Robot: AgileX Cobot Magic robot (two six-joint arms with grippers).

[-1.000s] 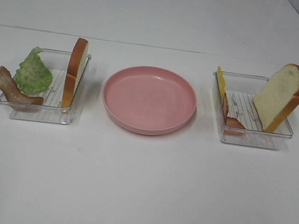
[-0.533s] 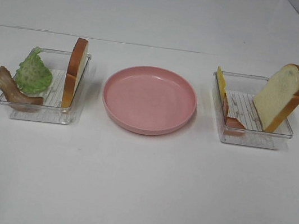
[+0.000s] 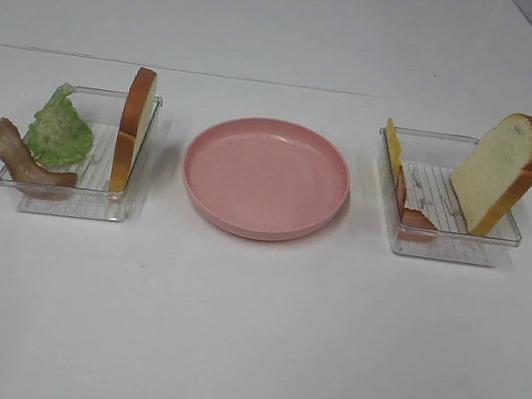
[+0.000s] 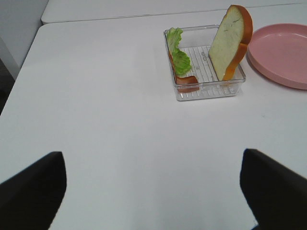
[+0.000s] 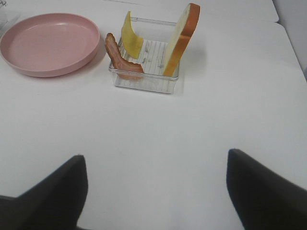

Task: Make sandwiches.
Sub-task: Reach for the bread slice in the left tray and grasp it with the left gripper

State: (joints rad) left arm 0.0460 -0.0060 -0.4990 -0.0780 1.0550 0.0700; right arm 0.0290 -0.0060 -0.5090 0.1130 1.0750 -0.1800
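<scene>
Our left gripper (image 4: 153, 196) and right gripper (image 5: 156, 191) both stand with fingers spread wide, holding nothing. We see the sandwich parts unstacked. At the frame's left, the left tray (image 3: 73, 201) holds lettuce (image 3: 59, 131), a bacon strip (image 3: 19, 158) and the upright left bread slice (image 3: 133, 128). At the frame's right, the right tray (image 3: 445, 250) holds a cheese square (image 3: 393, 144), a second bacon strip (image 3: 413, 218) and the leaning right bread slice (image 3: 501, 171). The pink plate (image 3: 266, 176) sits between the trays.
</scene>
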